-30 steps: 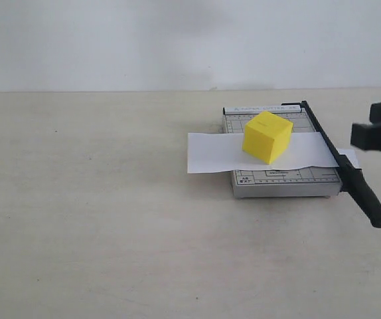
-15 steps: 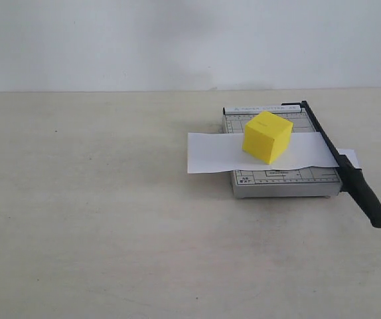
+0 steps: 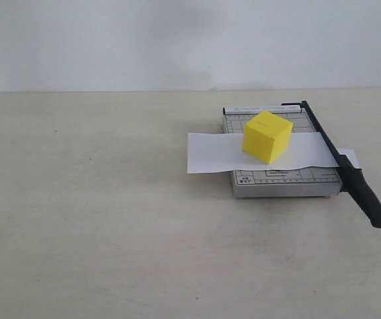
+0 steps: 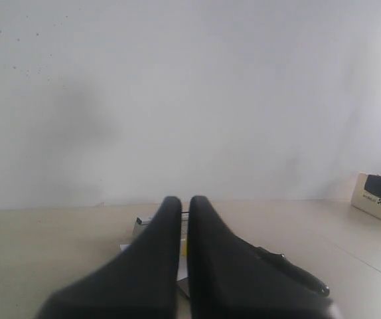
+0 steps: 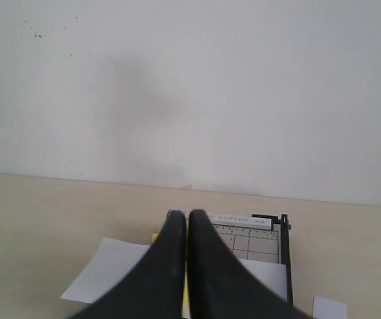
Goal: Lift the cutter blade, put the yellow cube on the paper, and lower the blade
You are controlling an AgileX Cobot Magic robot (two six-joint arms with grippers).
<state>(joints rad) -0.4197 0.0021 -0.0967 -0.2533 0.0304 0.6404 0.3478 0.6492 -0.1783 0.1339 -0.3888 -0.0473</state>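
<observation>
1. The yellow cube (image 3: 267, 137) sits on the paper (image 3: 210, 153), over the middle of the grey gridded cutter base (image 3: 283, 179), with one corner turned toward the exterior camera.
2. The paper lies across the base and overhangs it on both sides.
3. The cutter blade (image 3: 350, 174) lies lowered along the base's right edge, across the paper, its handle jutting past the front.
4. The table (image 3: 97, 219) is pale beige and matt; the wall (image 3: 177, 40) behind it is plain white.
5. The left gripper (image 4: 184, 206) and the right gripper (image 5: 187, 216) each have their fingers pressed together, with nothing between them.

Beige tabletop (image 3: 97, 219); plain white wall (image 3: 111, 40) behind it; white-and-dark box (image 4: 378, 198) resting on tabletop.
</observation>
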